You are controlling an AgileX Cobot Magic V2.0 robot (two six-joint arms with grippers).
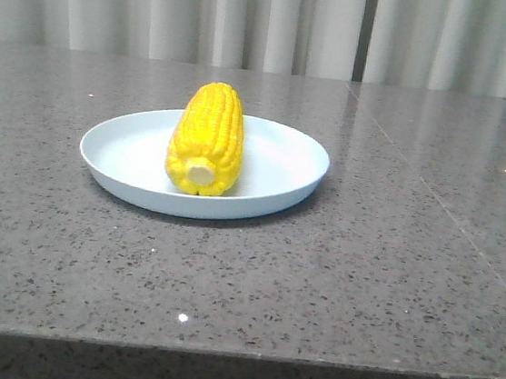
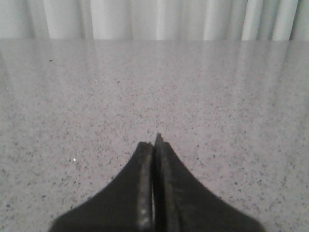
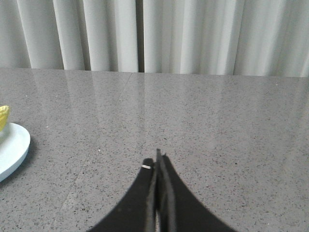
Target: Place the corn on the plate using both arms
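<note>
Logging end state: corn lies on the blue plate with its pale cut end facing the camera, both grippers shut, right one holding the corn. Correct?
Not quite. The right gripper is shut on nothing: the right wrist view shows it over bare table, apart from the plate. The front view shows the corn lying free on the plate, cut end toward the camera. The left gripper is shut too.

Speckled grey table (image 1: 361, 284), seemingly white curtain (image 1: 254, 16).
</note>
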